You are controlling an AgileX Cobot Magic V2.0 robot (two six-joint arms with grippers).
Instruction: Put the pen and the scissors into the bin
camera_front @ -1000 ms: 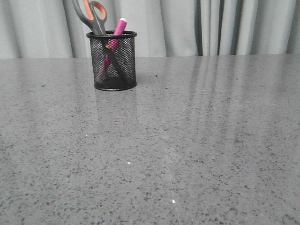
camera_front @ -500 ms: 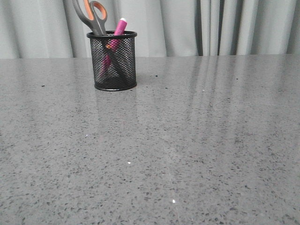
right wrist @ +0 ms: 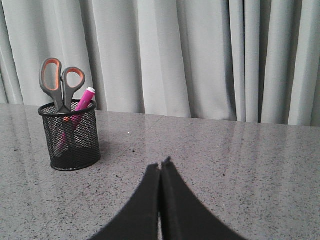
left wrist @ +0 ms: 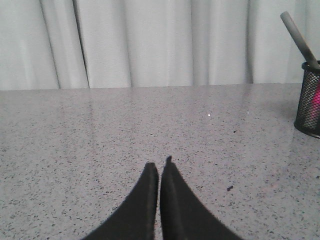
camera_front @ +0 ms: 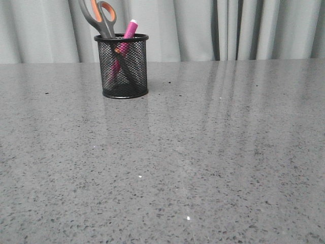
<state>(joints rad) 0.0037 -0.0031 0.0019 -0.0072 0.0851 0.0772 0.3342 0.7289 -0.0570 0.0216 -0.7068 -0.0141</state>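
Observation:
The black mesh bin (camera_front: 123, 66) stands upright at the back left of the grey table. The scissors (camera_front: 98, 16) stand in it, blades down, grey handles with orange lining sticking up above the rim. The pink pen (camera_front: 130, 29) leans in the bin beside them, white tip up. The right wrist view shows the same: bin (right wrist: 70, 136), scissors (right wrist: 61, 85), pen (right wrist: 86, 98). In the left wrist view the bin (left wrist: 310, 100) shows at the edge. My left gripper (left wrist: 159, 165) is shut and empty, low over bare table. My right gripper (right wrist: 160, 165) is shut and empty, well short of the bin.
Grey curtains (camera_front: 228, 28) hang behind the table's far edge. The speckled grey tabletop (camera_front: 203, 152) stretches bare in front of and to the right of the bin. Neither arm shows in the front view.

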